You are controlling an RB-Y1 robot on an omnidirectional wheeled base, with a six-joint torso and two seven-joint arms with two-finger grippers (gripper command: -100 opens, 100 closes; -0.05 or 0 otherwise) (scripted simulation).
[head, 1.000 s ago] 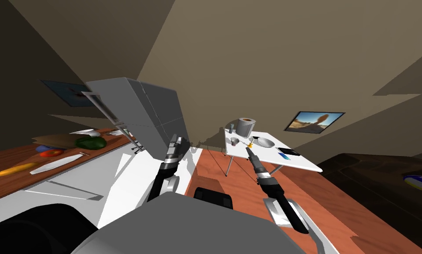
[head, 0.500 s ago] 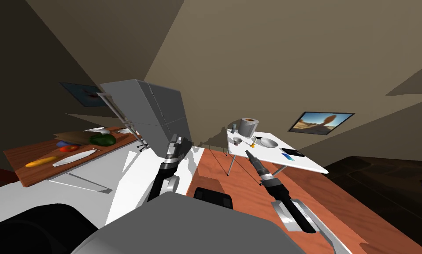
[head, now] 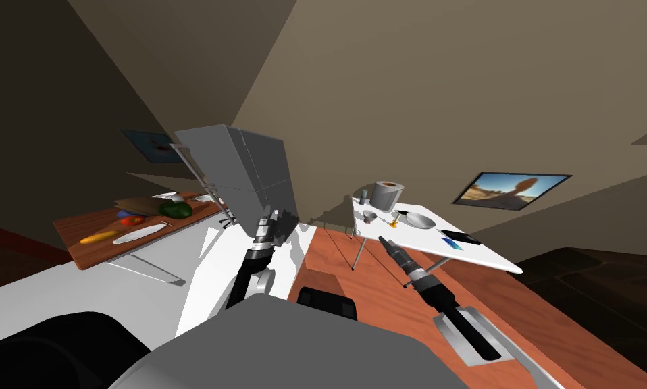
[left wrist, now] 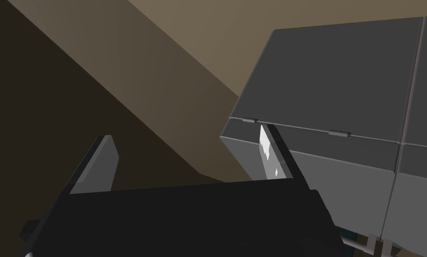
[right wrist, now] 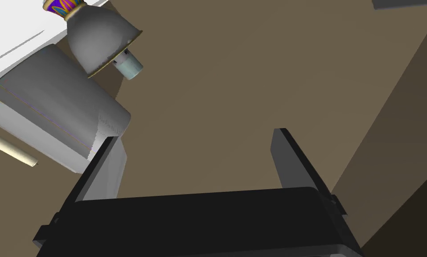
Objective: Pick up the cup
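Grey cabinet (head: 238, 172): largest item, standing to the left of the white table, its panelled face also in the left wrist view (left wrist: 342, 89).

White table (head: 477, 253): ahead and to the right, on thin legs. It carries everything listed below.

Paper roll (head: 387, 194): grey cylinder with a brown core, at the far end of the table. It shows large in the right wrist view (right wrist: 52, 111).

Bowl (head: 420, 220): grey and shallow, mid-table.

Cup (head: 369, 216): stands upright on the table near its left edge, in front of the paper roll. It is goblet-shaped, with a plain grey bell body, a thin gold rim and a narrow foot banded in purple and orange (right wrist: 101, 40). Nothing touches it.

Bottle (head: 363, 196): small, pale blue, just behind the cup and beside the roll (right wrist: 131, 68).

Right gripper (head: 381, 239): extended toward the table's near edge, short of the cup. Its fingers (right wrist: 110, 169) stand spread wide with nothing between them (right wrist: 199, 165). The cup lies outside the gap, beyond one fingertip, with no contact.

Left gripper (head: 267, 219): raised in front of the cabinet. Its fingers (left wrist: 99, 165) are also spread and hold nothing (left wrist: 186, 158).
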